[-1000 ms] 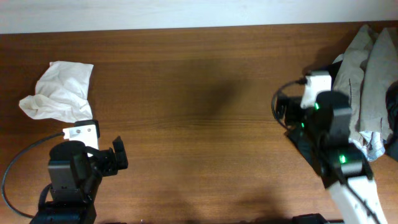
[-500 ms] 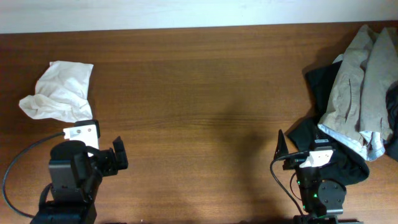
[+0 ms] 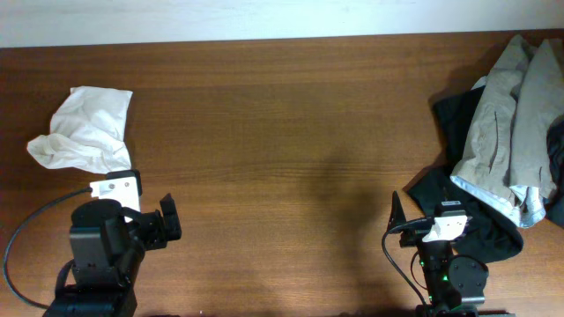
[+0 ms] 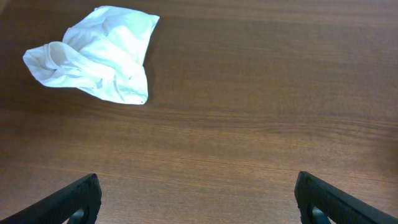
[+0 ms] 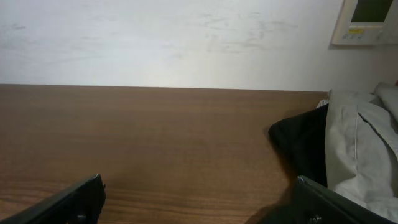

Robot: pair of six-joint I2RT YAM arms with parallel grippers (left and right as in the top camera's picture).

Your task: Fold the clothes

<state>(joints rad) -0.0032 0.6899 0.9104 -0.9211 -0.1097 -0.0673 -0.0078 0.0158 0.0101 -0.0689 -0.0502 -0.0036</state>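
The white T-shirt (image 3: 84, 130) lies crumpled on the wooden table at the far left; its logo and print do not show. It also shows at the upper left of the left wrist view (image 4: 99, 53). My left gripper (image 3: 169, 218) is open and empty near the table's front edge, to the right of and nearer than the shirt; its fingers frame bare wood (image 4: 196, 182). My right gripper (image 3: 427, 211) is open and empty at the front right, far from the shirt, with its fingers spread wide (image 5: 199, 183).
A beige-grey garment (image 3: 511, 123) lies over a black garment (image 3: 454, 114) at the right edge, just right of my right gripper. Both show in the right wrist view, beige (image 5: 364, 149) and black (image 5: 301, 146). A white wall lies beyond the far edge.
My right arm has drawn back from the pile at the right to the front edge, empty. The left arm and the white shirt have not moved.
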